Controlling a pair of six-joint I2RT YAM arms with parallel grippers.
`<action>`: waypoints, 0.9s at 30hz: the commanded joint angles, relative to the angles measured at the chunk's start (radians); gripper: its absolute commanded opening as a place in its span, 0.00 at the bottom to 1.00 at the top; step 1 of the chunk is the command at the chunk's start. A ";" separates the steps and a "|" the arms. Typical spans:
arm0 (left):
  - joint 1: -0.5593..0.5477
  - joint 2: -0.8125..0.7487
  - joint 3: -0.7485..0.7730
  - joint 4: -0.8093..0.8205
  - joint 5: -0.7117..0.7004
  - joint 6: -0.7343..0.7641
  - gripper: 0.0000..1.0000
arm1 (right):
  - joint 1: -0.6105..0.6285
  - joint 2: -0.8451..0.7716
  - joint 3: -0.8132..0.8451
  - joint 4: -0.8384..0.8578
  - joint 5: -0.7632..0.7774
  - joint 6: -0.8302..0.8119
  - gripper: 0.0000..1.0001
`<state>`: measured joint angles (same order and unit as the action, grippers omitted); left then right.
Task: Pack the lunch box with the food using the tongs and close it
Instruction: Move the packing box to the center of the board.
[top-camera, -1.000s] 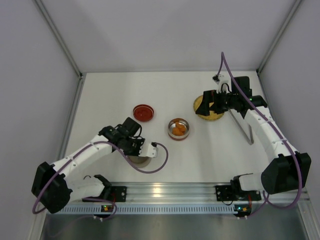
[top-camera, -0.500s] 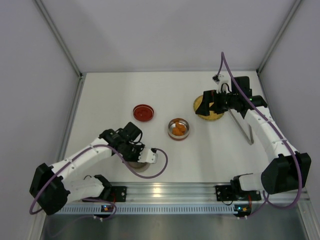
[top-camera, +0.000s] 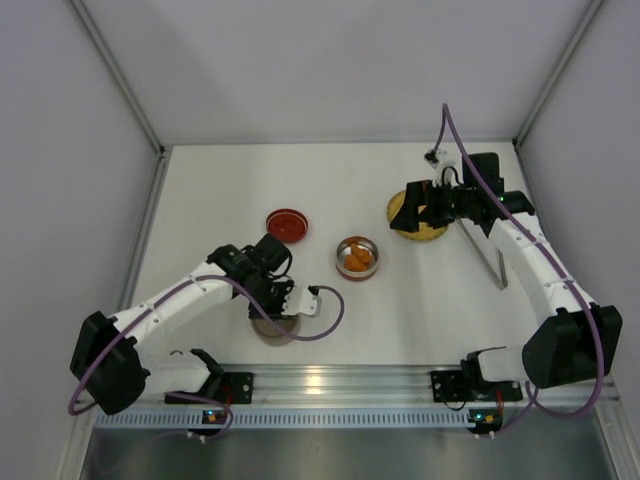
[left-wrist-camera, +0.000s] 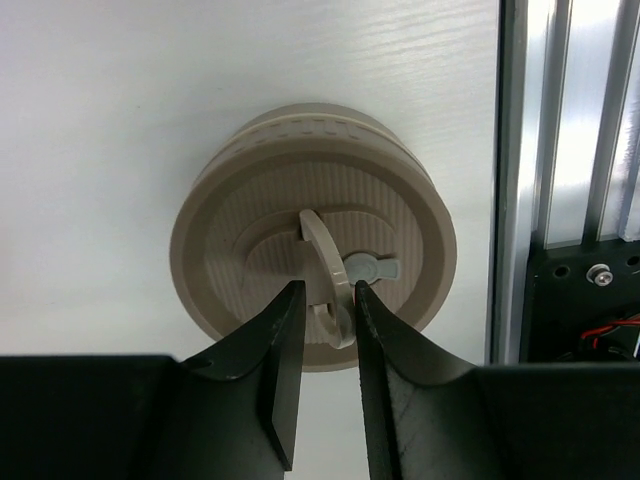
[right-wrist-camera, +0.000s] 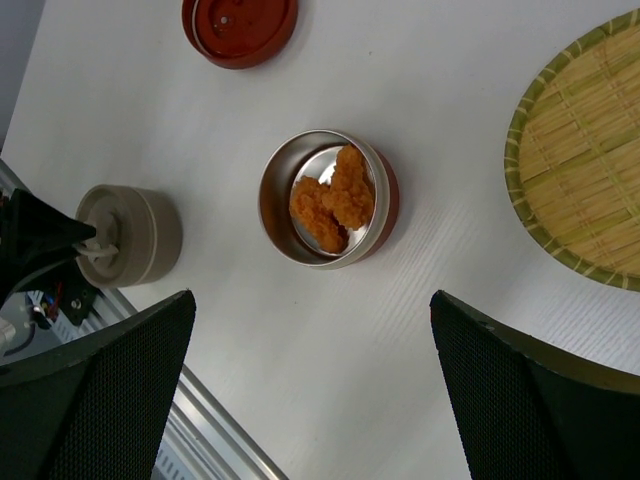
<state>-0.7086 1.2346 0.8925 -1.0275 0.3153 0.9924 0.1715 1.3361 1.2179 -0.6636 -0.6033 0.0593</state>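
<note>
L wrist view: left fingers (left-wrist-camera: 262, 360) slightly apart astride lid loop (left-wrist-camera: 322, 265). R wrist view: right fingers (right-wrist-camera: 95, 395) wide open, food (right-wrist-camera: 330, 200) in tin (right-wrist-camera: 275, 190).

Right wrist view cuts the woven plate (right-wrist-camera: 585, 170) at its right edge and the red lid (right-wrist-camera: 240, 25) at top

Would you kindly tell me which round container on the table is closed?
The beige container by the left fingers: it wears a ribbed lid, whereas the metal tin shows orange chunks and the red lid lies loose.

Orange chunks (right-wrist-camera: 330, 200) in tin (right-wrist-camera: 272, 190), red lid (right-wrist-camera: 240, 25)
</note>
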 joint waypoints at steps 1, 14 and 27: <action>-0.002 0.006 0.060 -0.016 -0.008 -0.014 0.32 | -0.018 -0.023 0.000 0.010 -0.027 -0.009 0.99; 0.057 0.068 0.072 0.112 -0.065 -0.026 0.38 | -0.020 -0.020 -0.004 0.010 -0.038 -0.010 0.99; 0.153 0.066 0.243 0.093 0.083 -0.101 0.82 | -0.018 -0.008 0.000 0.010 -0.042 -0.018 0.99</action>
<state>-0.5613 1.3323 1.0771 -0.9371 0.3202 0.9356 0.1715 1.3361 1.2171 -0.6632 -0.6250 0.0578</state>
